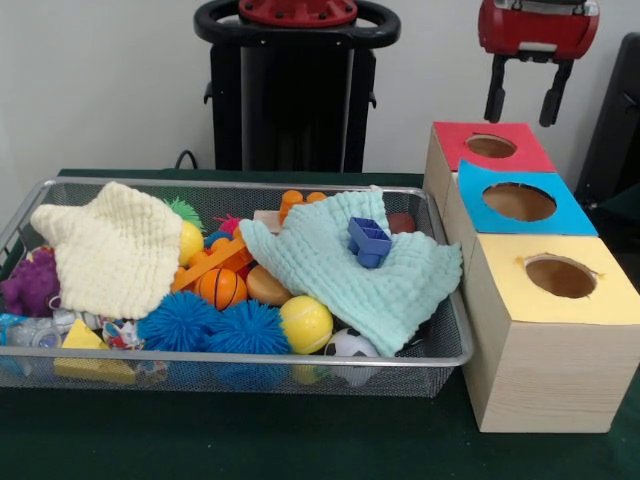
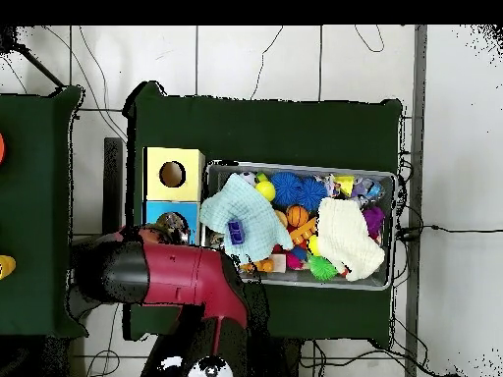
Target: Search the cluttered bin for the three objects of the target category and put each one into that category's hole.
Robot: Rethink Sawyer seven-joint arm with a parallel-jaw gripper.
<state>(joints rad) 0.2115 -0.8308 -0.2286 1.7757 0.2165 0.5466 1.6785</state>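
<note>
Clear bottle (image 1: 30, 332) lying lengthwise at wire-mesh bin (image 1: 250, 185) left end, pincer (image 1: 528, 100) open above red-topped box (image 1: 490, 146).

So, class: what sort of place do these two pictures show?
Probably a robot lab test bench: a red arm over a green-covered table, a wire bin of toys, and wooden sorting boxes with holes.

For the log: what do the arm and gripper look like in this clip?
The gripper has a glossy red housing with a pale plate low on its front and two straight black fingers. From overhead, the arm is a thick rounded link, red with a black end section. No cables or markings are readable on it.
</note>
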